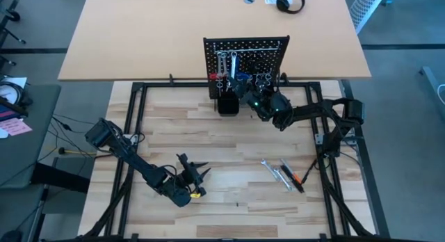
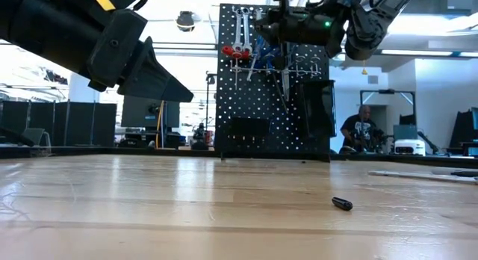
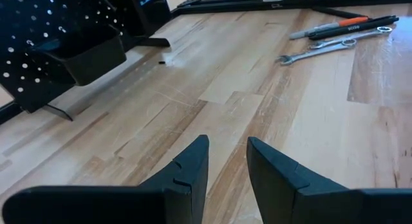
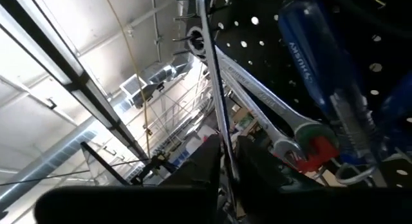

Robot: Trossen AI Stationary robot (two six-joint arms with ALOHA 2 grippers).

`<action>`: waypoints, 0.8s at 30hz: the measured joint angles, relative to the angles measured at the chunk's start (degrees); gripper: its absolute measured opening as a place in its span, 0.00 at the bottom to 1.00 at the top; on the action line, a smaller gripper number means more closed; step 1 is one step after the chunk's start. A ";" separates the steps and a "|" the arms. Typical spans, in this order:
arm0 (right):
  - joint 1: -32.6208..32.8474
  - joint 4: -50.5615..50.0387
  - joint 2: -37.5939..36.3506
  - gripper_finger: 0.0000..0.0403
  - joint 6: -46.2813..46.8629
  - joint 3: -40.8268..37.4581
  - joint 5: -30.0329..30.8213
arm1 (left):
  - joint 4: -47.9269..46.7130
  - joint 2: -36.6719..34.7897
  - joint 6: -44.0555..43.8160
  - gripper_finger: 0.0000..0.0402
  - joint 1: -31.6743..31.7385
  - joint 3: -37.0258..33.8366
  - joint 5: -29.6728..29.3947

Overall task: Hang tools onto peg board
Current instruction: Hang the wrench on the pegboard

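The peg board (image 1: 247,58) stands upright at the table's far edge. On its hooks hang silver wrenches (image 2: 240,32), a red-handled tool (image 4: 315,150) and a blue-handled tool (image 4: 309,50). My right gripper (image 1: 249,96) is up against the board's front, tilted upward. In the right wrist view a thin silver shaft (image 4: 215,89) runs from my right gripper (image 4: 228,166) up to a ring hook (image 4: 196,37). Whether the gripper touches the shaft, I cannot tell. My left gripper (image 3: 228,166) stands open over the near left of the table (image 1: 197,174) with nothing in it.
More tools, among them silver wrenches and an orange-and-black one (image 1: 284,174), lie on the table's right half (image 3: 335,37). A black cup (image 1: 227,103) sits at the board's base. A small black piece (image 2: 342,203) lies on the boards mid-table. Bare wood stretches between the two arms.
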 joint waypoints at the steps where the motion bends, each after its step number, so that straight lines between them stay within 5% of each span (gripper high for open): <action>1: 0.00 -0.11 0.00 0.16 0.01 0.00 0.01 | -0.02 0.00 0.00 0.25 0.00 0.00 0.00; 16: 3.91 -0.06 0.01 0.48 -4.92 0.00 -5.52 | -0.02 0.00 0.00 0.25 -0.02 0.00 0.00; 24: 8.58 -0.74 0.00 0.50 -6.91 0.00 -11.12 | -0.02 0.00 0.00 0.25 -0.02 0.00 1.35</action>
